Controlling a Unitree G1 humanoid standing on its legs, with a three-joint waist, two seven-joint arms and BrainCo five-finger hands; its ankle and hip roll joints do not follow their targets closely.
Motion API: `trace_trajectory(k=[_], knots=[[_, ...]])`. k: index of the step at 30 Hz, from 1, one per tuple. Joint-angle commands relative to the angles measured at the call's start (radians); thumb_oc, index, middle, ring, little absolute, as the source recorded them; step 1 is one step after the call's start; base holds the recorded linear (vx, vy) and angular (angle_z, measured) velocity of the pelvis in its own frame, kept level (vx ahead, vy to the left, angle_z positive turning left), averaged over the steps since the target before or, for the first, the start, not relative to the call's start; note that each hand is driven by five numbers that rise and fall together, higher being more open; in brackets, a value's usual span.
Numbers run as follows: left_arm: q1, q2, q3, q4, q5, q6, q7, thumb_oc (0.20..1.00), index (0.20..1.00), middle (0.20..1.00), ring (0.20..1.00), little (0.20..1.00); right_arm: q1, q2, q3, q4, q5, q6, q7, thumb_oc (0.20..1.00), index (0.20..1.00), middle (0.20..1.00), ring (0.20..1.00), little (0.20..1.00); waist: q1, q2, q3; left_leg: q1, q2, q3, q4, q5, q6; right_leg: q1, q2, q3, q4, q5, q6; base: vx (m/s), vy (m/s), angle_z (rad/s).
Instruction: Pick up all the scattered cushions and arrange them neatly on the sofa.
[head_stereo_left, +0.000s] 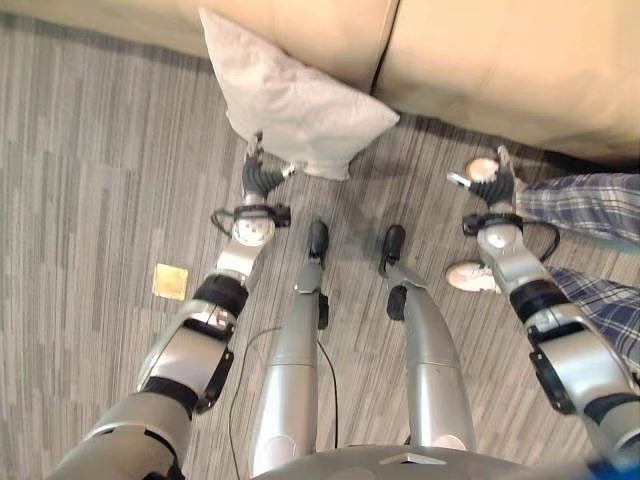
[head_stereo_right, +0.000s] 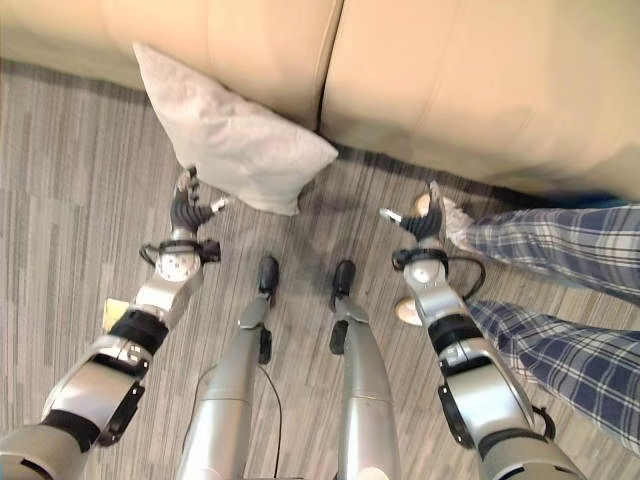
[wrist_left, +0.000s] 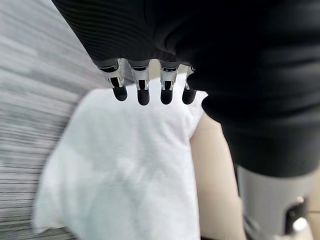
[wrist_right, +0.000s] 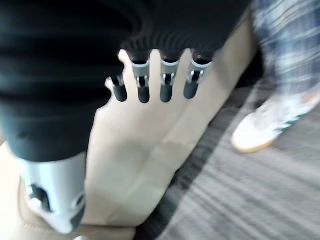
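A pale grey cushion (head_stereo_left: 290, 100) lies on the carpet, leaning against the front of the beige sofa (head_stereo_left: 500, 60). My left hand (head_stereo_left: 262, 178) hovers just short of the cushion's near lower edge, fingers straight and holding nothing; its wrist view shows the dark fingertips (wrist_left: 143, 95) above the cushion (wrist_left: 125, 165). My right hand (head_stereo_left: 492, 182) hangs open over the carpet near the sofa's front, well to the right of the cushion. Its wrist view has the fingers (wrist_right: 167, 90) spread before the sofa (wrist_right: 135, 165).
A person in plaid trousers (head_stereo_right: 560, 300) stands at the right, with white shoes (head_stereo_left: 472, 275) on the carpet close to my right hand. A small yellow square (head_stereo_left: 170, 281) lies on the carpet at the left. Grey striped carpet (head_stereo_left: 90, 180) runs to the left.
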Motion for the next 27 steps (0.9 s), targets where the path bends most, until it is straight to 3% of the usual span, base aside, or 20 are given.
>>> trace_trajectory(k=[1, 2, 4, 8, 15, 19, 23, 24, 27], knots=[[0.102, -0.022, 0.000, 0.060, 0.022, -0.005, -0.063, 1.000, 1.000, 1.000, 1.000, 1.000, 0.107, 0.022, 0.011, 0.050, 0.009, -0.011, 0.055, 1.000, 1.000, 1.000, 1.000, 1.000, -0.016, 0.038, -0.059, 0.136, 0.012, -0.028, -0.095, -0.009, -0.055, 0.130, -0.016, 0.012, -0.081, 0.009, 0.108, 0.02, -0.059, 0.08], [0.132, -0.021, -0.002, 0.071, 0.030, 0.001, -0.076, 1.000, 1.000, 1.000, 1.000, 1.000, 0.143, 0.025, 0.007, 0.064, 0.013, -0.004, 0.071, 1.000, 1.000, 1.000, 1.000, 1.000, -0.016, 0.037, -0.060, 0.178, 0.014, -0.032, -0.106, -0.010, -0.058, 0.171, -0.016, 0.006, -0.091, 0.007, 0.109, 0.07, -0.080, 0.11], [0.263, -0.028, -0.003, 0.140, 0.067, 0.031, -0.127, 1.000, 1.000, 1.000, 1.000, 1.000, 0.269, 0.035, -0.004, 0.164, 0.003, 0.031, 0.121, 1.000, 1.000, 1.000, 1.000, 1.000, -0.014, 0.038, -0.042, 0.395, 0.022, -0.040, -0.169, -0.010, -0.067, 0.418, -0.006, -0.026, -0.181, -0.001, 0.103, 0.11, -0.096, 0.09], [0.374, -0.041, 0.005, 0.245, 0.128, 0.052, -0.165, 1.000, 1.000, 1.000, 1.000, 1.000, 0.363, 0.048, -0.025, 0.238, -0.020, 0.045, 0.153, 1.000, 1.000, 1.000, 1.000, 1.000, -0.018, 0.036, -0.059, 0.565, 0.041, -0.040, -0.217, -0.013, -0.073, 0.623, 0.021, -0.041, -0.259, -0.018, 0.098, 0.10, -0.072, 0.17], [0.477, -0.070, 0.036, 0.365, 0.208, 0.080, -0.215, 1.000, 1.000, 1.000, 1.000, 1.000, 0.446, 0.071, -0.040, 0.335, -0.064, 0.054, 0.210, 1.000, 1.000, 1.000, 1.000, 1.000, -0.028, 0.028, -0.113, 0.682, 0.049, -0.031, -0.162, -0.045, -0.088, 0.822, 0.067, -0.043, -0.335, -0.056, 0.074, 0.08, -0.071, 0.09], [0.510, -0.086, 0.050, 0.389, 0.207, 0.083, -0.226, 1.000, 1.000, 1.000, 1.000, 1.000, 0.468, 0.075, -0.026, 0.364, -0.087, 0.059, 0.226, 1.000, 1.000, 1.000, 1.000, 1.000, -0.020, 0.017, -0.133, 0.703, 0.053, -0.034, -0.121, -0.064, -0.079, 0.881, 0.071, -0.032, -0.353, -0.065, 0.070, 0.09, -0.002, 0.07], [0.507, -0.093, 0.046, 0.411, 0.210, 0.086, -0.224, 1.000, 1.000, 1.000, 1.000, 1.000, 0.465, 0.076, -0.016, 0.374, -0.083, 0.068, 0.231, 1.000, 1.000, 1.000, 1.000, 1.000, -0.015, 0.007, -0.151, 0.674, 0.106, -0.007, -0.189, -0.007, -0.074, 0.896, 0.056, -0.026, -0.370, -0.061, 0.084, 0.10, 0.152, 0.04], [0.511, -0.094, 0.049, 0.425, 0.232, 0.093, -0.221, 1.000, 1.000, 1.000, 1.000, 1.000, 0.475, 0.079, -0.026, 0.383, -0.088, 0.075, 0.239, 1.000, 1.000, 1.000, 1.000, 1.000, -0.020, 0.016, -0.176, 0.713, 0.120, 0.005, -0.256, -0.013, -0.073, 0.908, 0.062, -0.021, -0.375, -0.066, 0.092, 0.24, 0.304, 0.09], [0.518, -0.094, 0.044, 0.442, 0.273, 0.101, -0.216, 1.000, 1.000, 1.000, 1.000, 1.000, 0.476, 0.097, -0.033, 0.384, -0.094, 0.085, 0.243, 1.000, 1.000, 1.000, 1.000, 1.000, -0.026, 0.008, -0.193, 0.753, 0.084, 0.032, -0.242, -0.047, -0.051, 0.933, 0.019, 0.013, -0.361, -0.057, 0.123, 0.27, 0.379, -0.26]])
